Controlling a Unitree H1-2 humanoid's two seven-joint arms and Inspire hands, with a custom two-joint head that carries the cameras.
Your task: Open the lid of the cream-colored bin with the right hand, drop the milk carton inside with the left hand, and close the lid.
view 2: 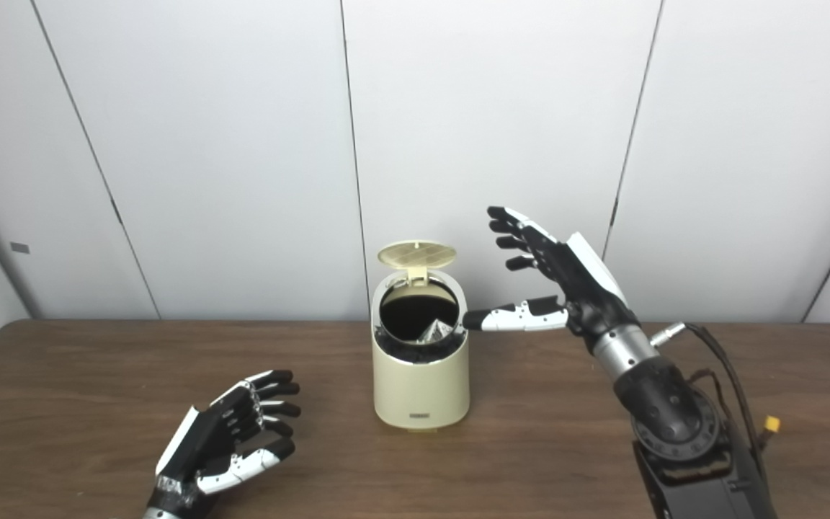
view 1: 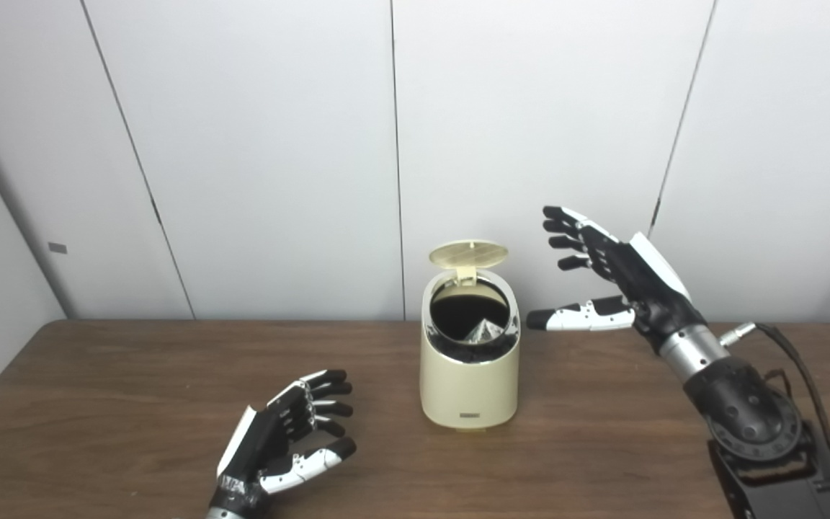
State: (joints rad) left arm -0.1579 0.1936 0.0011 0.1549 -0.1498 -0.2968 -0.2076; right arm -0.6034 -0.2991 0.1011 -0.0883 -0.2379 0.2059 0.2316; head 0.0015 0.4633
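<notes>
I have the pale panelled wall (view 1: 278, 144) filling the upper part of both head views, with the dark wooden desk (view 1: 98, 404) spread beneath it. On the right side, my right arm (view 1: 746, 418) rises from the bottom edge, black and bulky, with a cable (view 1: 797, 367) looping off beside the wrist.

The cream-colored bin (view 1: 468, 382) stands upright near the middle of the desk, toward the back. Its lid (view 1: 468, 254) is flipped up on the rear hinge, standing nearly vertical above the opening, so I can look down into the dark interior. Inside, low against the right side of the opening, I can see a silvery grey peaked shape that I take for the top of the milk carton (view 1: 485, 329); the rest of it is hidden in the dark.

My right robot hand (view 1: 602, 277) hangs in the air just to the right of the bin's rim, released, fingers spread and pointing left, thumb stretched out level toward the opening. From the left eye view there is a clear gap between thumb tip and rim; in the right eye view they look almost touching, so I cannot tell for certain.

My left robot hand (view 1: 285, 440) sits low over the desk, front left of the bin and well apart from it, released and holding nothing, fingers loosely curled with the palm turned inward.
</notes>
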